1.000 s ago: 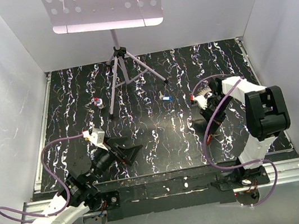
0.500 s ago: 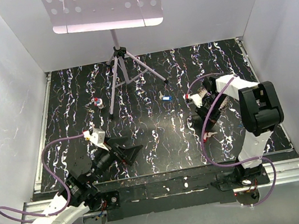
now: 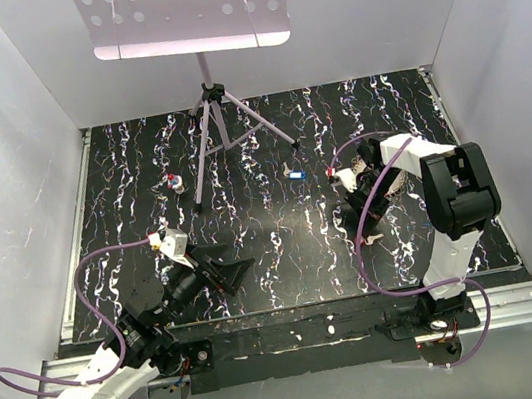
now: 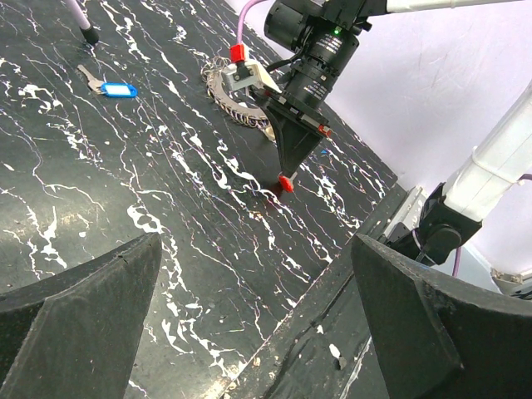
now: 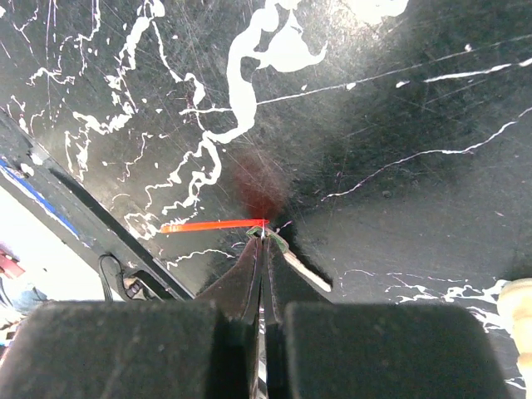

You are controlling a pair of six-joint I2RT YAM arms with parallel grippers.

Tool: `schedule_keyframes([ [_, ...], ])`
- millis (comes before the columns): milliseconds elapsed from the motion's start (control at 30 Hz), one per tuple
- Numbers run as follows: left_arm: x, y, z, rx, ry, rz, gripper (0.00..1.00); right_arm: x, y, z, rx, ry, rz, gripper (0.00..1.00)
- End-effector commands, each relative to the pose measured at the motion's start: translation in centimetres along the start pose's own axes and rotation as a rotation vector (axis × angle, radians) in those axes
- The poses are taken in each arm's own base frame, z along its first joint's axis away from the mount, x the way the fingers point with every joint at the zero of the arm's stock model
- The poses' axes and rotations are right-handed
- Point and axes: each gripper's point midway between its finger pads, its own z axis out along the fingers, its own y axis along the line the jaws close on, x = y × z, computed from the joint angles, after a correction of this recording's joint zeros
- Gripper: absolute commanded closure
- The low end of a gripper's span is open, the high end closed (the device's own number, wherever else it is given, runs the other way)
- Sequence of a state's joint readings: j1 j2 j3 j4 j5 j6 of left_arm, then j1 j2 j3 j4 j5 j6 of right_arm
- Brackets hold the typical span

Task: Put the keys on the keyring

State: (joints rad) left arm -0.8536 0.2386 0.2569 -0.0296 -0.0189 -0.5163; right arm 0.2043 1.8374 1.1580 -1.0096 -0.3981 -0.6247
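My right gripper (image 5: 264, 235) is shut on a red key (image 5: 212, 225), pinching it where the red head meets the metal blade (image 5: 303, 269), tip down at the black marbled mat. It also shows in the left wrist view (image 4: 285, 176) and the top view (image 3: 363, 232). The toothed grey keyring (image 4: 233, 101) lies on the mat just behind that gripper, partly hidden by the right arm in the top view (image 3: 392, 183). A blue key (image 4: 117, 89) lies farther off on the mat, also in the top view (image 3: 294, 174). My left gripper (image 3: 226, 268) is open and empty at the near left.
A music stand's tripod (image 3: 220, 131) stands at the back middle. A small red and white bottle (image 3: 175, 182) lies left of it. White walls enclose the mat (image 3: 282, 237). A purple cable (image 3: 363, 265) loops from the right arm.
My right wrist has swung left and turned downward, bringing the red key's tip down to the mat in front of the keyring. The left arm has not moved.
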Motion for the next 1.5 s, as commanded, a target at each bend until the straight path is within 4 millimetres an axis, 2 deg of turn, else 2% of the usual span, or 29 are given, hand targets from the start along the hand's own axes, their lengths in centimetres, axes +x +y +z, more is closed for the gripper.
schedule_keyframes([
  [0,-0.2,0.3,0.1,-0.013,-0.008,0.015,0.02,-1.6,0.2,-0.7,0.004,-0.054,-0.010,0.99],
  [467,-0.3,0.2,0.1,-0.011,-0.007,0.019,0.02,-1.5,0.8,-1.6,0.046,-0.115,-0.027,0.99],
  [733,-0.4,0.1,0.2,-0.010,-0.004,0.021,0.02,-2.2,0.6,-1.3,0.040,-0.134,-0.015,0.99],
  [1000,-0.4,0.1,0.2,-0.009,-0.002,0.021,0.02,-2.7,1.3,-1.6,0.025,-0.187,-0.026,0.99],
  [1267,-0.4,0.0,0.1,-0.006,0.001,0.021,0.02,-1.8,3.2,-2.4,-0.001,-0.270,-0.101,0.99],
  [1467,-0.7,-0.2,-0.2,-0.004,-0.003,0.023,0.02,-0.7,4.8,-4.3,0.025,-0.370,-0.194,0.99],
])
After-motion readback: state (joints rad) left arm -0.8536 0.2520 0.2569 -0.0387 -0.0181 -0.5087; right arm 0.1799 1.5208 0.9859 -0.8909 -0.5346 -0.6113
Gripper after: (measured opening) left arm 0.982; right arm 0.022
